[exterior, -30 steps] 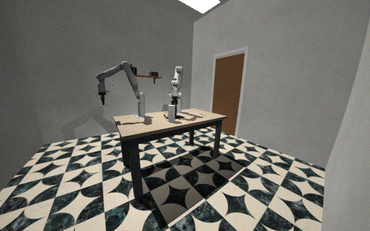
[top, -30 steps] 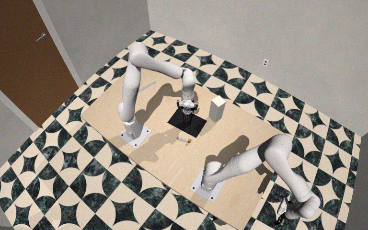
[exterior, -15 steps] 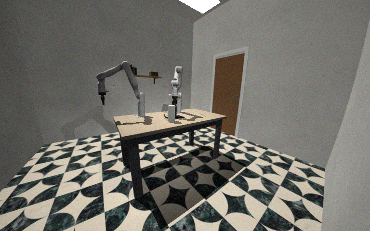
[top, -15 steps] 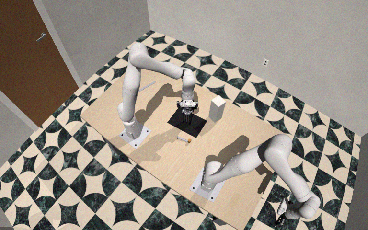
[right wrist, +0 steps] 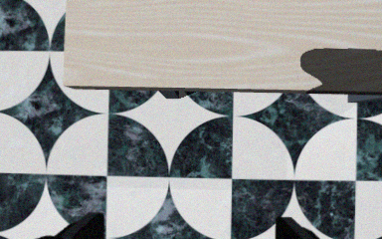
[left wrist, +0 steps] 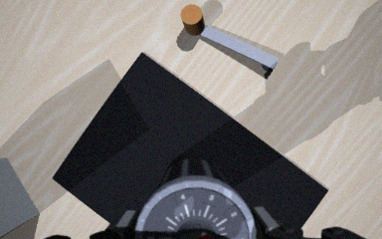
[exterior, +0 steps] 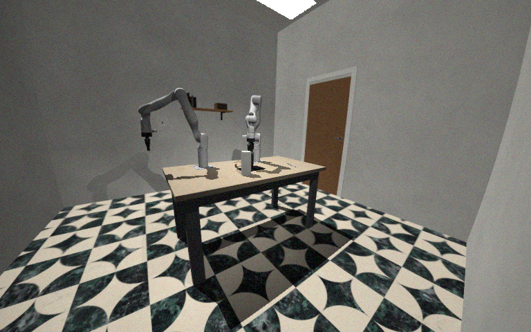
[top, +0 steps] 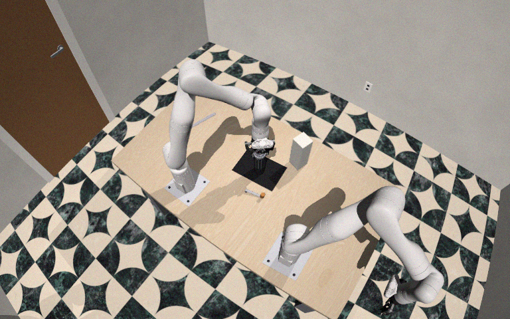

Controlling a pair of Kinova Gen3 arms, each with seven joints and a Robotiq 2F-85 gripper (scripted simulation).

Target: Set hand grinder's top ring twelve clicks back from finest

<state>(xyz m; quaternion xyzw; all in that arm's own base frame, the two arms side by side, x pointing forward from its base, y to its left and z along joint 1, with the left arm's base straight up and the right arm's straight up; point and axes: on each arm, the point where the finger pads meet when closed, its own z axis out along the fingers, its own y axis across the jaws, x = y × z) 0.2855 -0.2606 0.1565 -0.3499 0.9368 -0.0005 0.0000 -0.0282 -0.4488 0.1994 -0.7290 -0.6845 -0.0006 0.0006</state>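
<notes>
The dark hand grinder (top: 259, 166) stands upright on its black mat (top: 273, 183) (left wrist: 99, 164). Its grey top ring (left wrist: 149, 202) has pale tick marks and numbers on the dial face; part of the dial is cut off at the lower edge of the left wrist view. My left gripper (top: 259, 151) (left wrist: 195, 224) points down over the grinder, its fingers on opposite sides of the ring, shut on it. My right gripper (top: 386, 308) (exterior: 148, 149) (right wrist: 191, 224) is open and empty, beyond the table's end, far from the grinder.
A crank (top: 252, 193) (left wrist: 239, 48) with an orange-brown knob (top: 262, 195) (left wrist: 192, 18) lies beside the mat. A tall white-grey box (top: 299, 155) (exterior: 245, 163) (left wrist: 16, 199) stands on the mat's other side. A thin grey bar (top: 204, 119) lies near the far-left table edge.
</notes>
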